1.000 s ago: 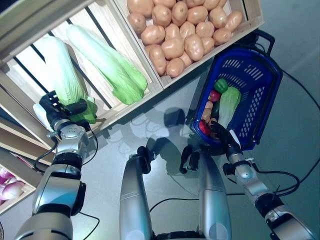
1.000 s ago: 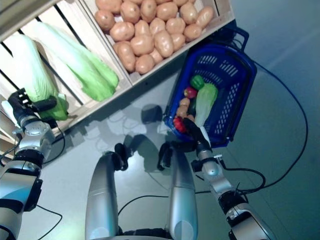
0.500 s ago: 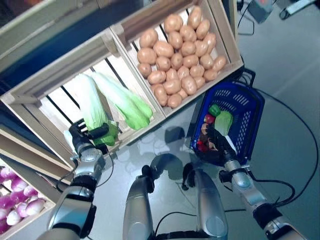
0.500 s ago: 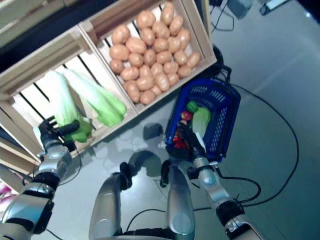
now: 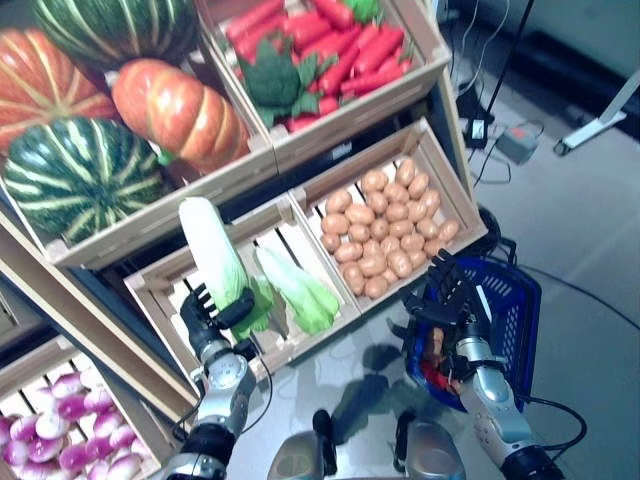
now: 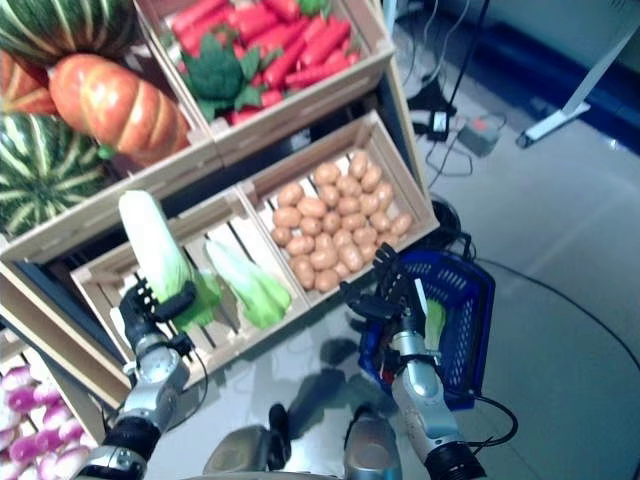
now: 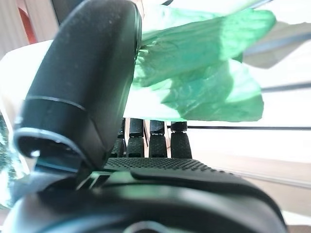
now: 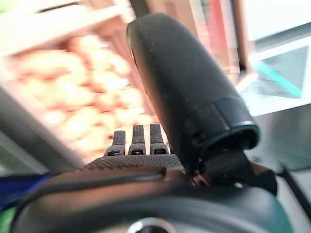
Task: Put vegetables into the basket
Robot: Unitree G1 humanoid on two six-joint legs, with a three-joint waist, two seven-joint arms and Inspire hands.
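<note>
The left hand (image 5: 215, 318) holds a napa cabbage (image 5: 212, 250) at its green leafy end, thumb on one side and fingers on the other, pinching the leaves, as the left wrist view shows close up. The cabbage stands almost upright, its long axis running up and slightly toward the robot's left; the white stalk end points up, above the back edge of the wooden crate (image 5: 165, 300) it comes from, and the green end points down into the hand. A second napa cabbage (image 5: 296, 290) lies in the same crate, just beside the held one, slanting with its green end toward the crate's front.

The right hand (image 5: 450, 300) is raised with its fingers straight and spread apart, holding nothing, above the far left part of the blue basket (image 5: 510, 320) that sits on the floor (image 5: 590, 230). Inside the basket some vegetables show, partly hidden by the hand. The basket is well apart from the held cabbage, on the robot's right. Next to the cabbage crate is a crate of potatoes (image 5: 385, 235); above are pumpkins (image 5: 175, 105), broccoli (image 5: 275, 80) and carrots (image 5: 335, 50).
</note>
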